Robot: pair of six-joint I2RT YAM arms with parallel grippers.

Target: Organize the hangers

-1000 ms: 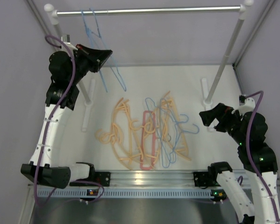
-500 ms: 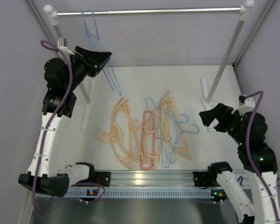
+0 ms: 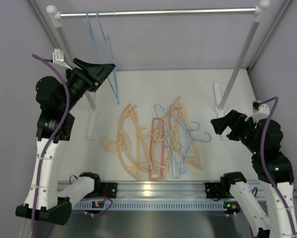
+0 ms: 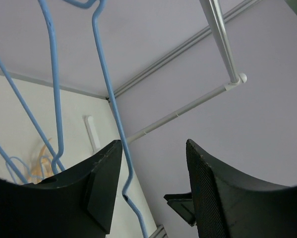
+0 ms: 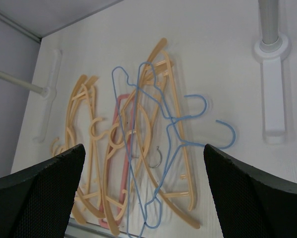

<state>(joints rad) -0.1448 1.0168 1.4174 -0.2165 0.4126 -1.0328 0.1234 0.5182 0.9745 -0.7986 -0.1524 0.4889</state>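
Note:
Two light-blue wire hangers (image 3: pixel 116 91) hang from the left end of the silver rail (image 3: pixel 158 11). My left gripper (image 3: pixel 107 69) is raised beside them and open. In the left wrist view one blue wire (image 4: pixel 111 99) runs down through the gap of the left gripper (image 4: pixel 153 144), close to the left finger (image 4: pixel 103 183), ungripped. On the table lies a tangled pile: peach-orange hangers (image 3: pixel 131 134), a pink-red one (image 3: pixel 155 148) and light-blue ones (image 3: pixel 185 134). My right gripper (image 3: pixel 226 128) hovers right of the pile, wide open and empty; its wrist view looks down on the pile (image 5: pixel 138 148).
The rail's white posts stand at left (image 3: pixel 71 54) and right (image 3: pixel 240 59) on long white feet (image 3: pixel 218 96). Lilac walls close in on three sides. An aluminium mounting bar (image 3: pixel 158 187) runs along the near edge.
My left gripper opened and let go of the blue hanger, which now hangs free from the rail. The left arm drew back to the left. The right arm stayed still.

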